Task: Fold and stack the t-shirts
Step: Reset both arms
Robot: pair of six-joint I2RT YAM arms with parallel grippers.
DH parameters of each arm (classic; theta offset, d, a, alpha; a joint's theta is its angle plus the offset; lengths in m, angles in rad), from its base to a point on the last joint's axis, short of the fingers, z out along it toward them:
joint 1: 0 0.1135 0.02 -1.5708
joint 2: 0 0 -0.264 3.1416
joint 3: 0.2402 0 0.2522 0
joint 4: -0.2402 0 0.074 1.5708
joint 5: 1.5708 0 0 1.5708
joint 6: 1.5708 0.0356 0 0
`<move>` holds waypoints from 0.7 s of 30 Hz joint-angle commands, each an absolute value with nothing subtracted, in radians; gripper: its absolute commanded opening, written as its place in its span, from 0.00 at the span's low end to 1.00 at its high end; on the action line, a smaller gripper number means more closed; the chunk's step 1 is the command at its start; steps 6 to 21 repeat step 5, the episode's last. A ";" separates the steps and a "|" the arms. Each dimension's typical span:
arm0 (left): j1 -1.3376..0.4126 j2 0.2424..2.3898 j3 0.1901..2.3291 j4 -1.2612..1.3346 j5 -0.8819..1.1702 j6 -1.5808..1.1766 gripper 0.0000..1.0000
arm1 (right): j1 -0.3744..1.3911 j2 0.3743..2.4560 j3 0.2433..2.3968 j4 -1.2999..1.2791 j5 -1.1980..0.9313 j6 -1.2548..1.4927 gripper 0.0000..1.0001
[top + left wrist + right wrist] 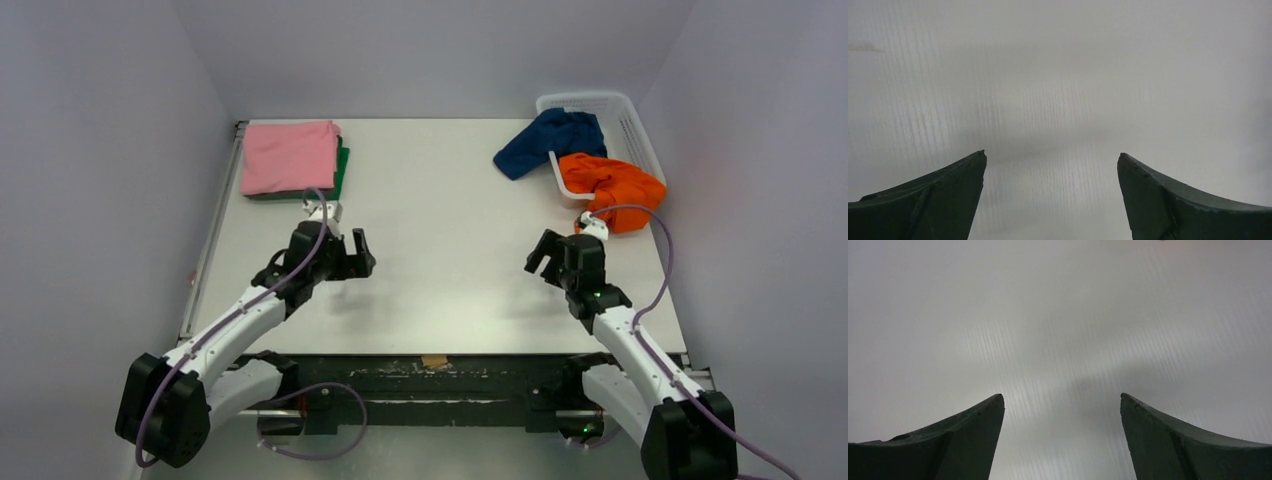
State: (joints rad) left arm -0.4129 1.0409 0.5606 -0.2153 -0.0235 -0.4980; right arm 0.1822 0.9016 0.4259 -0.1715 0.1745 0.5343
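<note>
While our arms hover low over the table (450,300), we hold the left gripper (360,250) and right gripper (540,258) spread wide, gripping nothing. At eleven o'clock the pink t-shirt (288,155) lies folded on the green t-shirt (342,172). At one o'clock the navy t-shirt (545,143) and orange t-shirt (610,185) hang over the basket (632,120) rim.

Folded stack (290,158) far left, loose shirts (545,145) draped over basket (630,125) far right
</note>
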 commanded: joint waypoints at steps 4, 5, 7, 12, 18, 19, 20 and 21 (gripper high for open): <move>-0.414 0.985 0.542 -0.142 -0.039 -0.507 1.00 | 0.181 0.787 0.401 -0.095 0.205 0.545 0.84; -0.414 0.979 0.537 -0.144 -0.039 -0.511 1.00 | 0.180 0.776 0.398 -0.094 0.205 0.545 0.85; -0.414 0.979 0.537 -0.144 -0.039 -0.511 1.00 | 0.180 0.776 0.398 -0.094 0.205 0.545 0.85; -0.414 0.979 0.537 -0.144 -0.039 -0.511 1.00 | 0.180 0.776 0.398 -0.094 0.205 0.545 0.85; -0.414 0.979 0.537 -0.144 -0.039 -0.511 1.00 | 0.180 0.776 0.398 -0.094 0.205 0.545 0.85; -0.414 0.979 0.537 -0.144 -0.039 -0.511 1.00 | 0.180 0.776 0.398 -0.094 0.205 0.545 0.85; -0.414 0.979 0.537 -0.144 -0.039 -0.511 1.00 | 0.180 0.776 0.398 -0.094 0.205 0.545 0.85; -0.414 0.979 0.537 -0.144 -0.039 -0.511 1.00 | 0.180 0.776 0.398 -0.094 0.205 0.545 0.85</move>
